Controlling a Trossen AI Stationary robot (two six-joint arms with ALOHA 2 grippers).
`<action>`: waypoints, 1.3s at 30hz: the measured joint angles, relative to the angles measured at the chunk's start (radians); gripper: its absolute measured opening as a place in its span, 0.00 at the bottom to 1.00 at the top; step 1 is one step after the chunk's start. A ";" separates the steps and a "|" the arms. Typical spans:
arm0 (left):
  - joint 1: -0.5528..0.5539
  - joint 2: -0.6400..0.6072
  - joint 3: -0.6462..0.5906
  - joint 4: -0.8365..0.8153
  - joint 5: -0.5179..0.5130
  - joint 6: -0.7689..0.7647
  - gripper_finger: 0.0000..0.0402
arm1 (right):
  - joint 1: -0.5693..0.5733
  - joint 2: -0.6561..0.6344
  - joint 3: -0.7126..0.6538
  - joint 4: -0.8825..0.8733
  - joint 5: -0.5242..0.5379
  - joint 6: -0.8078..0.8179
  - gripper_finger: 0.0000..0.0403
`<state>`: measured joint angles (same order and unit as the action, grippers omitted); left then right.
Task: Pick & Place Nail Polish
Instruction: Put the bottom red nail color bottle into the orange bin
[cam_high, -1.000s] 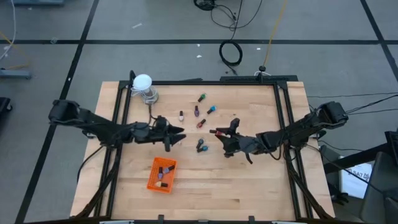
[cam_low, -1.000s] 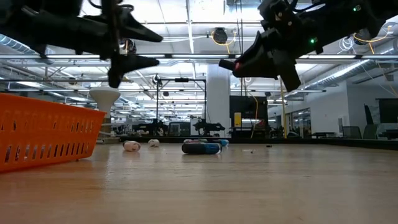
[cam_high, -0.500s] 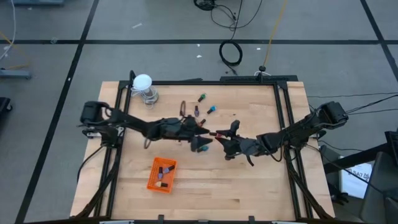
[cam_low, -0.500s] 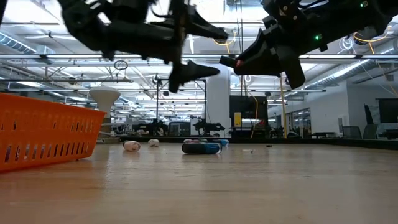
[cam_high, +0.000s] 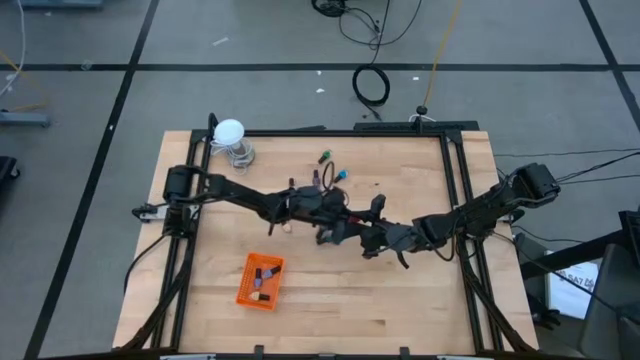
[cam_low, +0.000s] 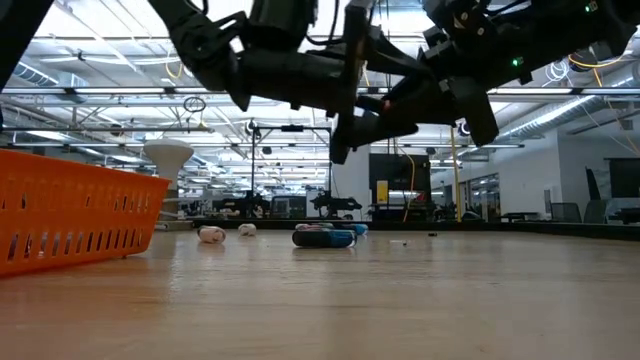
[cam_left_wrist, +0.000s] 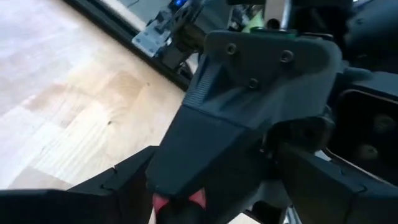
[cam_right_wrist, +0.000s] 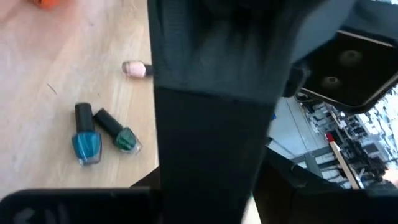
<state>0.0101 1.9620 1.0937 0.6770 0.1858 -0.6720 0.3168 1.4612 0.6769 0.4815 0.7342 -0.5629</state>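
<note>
My right gripper hangs above the table's middle, shut on a small red nail polish bottle. The bottle shows as a red spot in the low view. My left gripper is open right in front of it. Its fingers stand on either side of my right gripper's tip; whether they touch the bottle, I cannot tell. A blue bottle and a green bottle lie on their sides on the table below. A pale pink one lies farther off. My right gripper holds the red bottle at its fingers' free ends, lifted clear of the table. The gripper's own finger and my left gripper hide which part of the bottle it has. The fingers come level, from the table's right.
An orange tray with several bottles in it stands near the front left. A white ball on a clear stand stands at the far left. Three more bottles lie toward the far edge, behind the arms.
My left gripper has gone toward the table's right edge, across the table's middle, up to my right gripper, and has stayed open. My right gripper has kept still with the red bottle.
</note>
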 joint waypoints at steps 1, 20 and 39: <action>0.001 0.003 0.011 -0.020 -0.002 0.000 0.75 | 0.000 0.000 -0.001 -0.004 0.003 0.001 0.27; 0.030 0.011 0.031 -0.062 0.061 0.007 0.23 | 0.009 0.000 0.001 -0.029 0.049 0.002 0.27; 0.093 -0.115 0.028 -0.240 0.315 0.277 0.14 | 0.175 -0.004 0.002 -0.046 0.447 0.190 0.58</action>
<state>0.1027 1.8467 1.1217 0.4375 0.5003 -0.3950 0.4916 1.4574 0.6785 0.4356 1.1809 -0.3733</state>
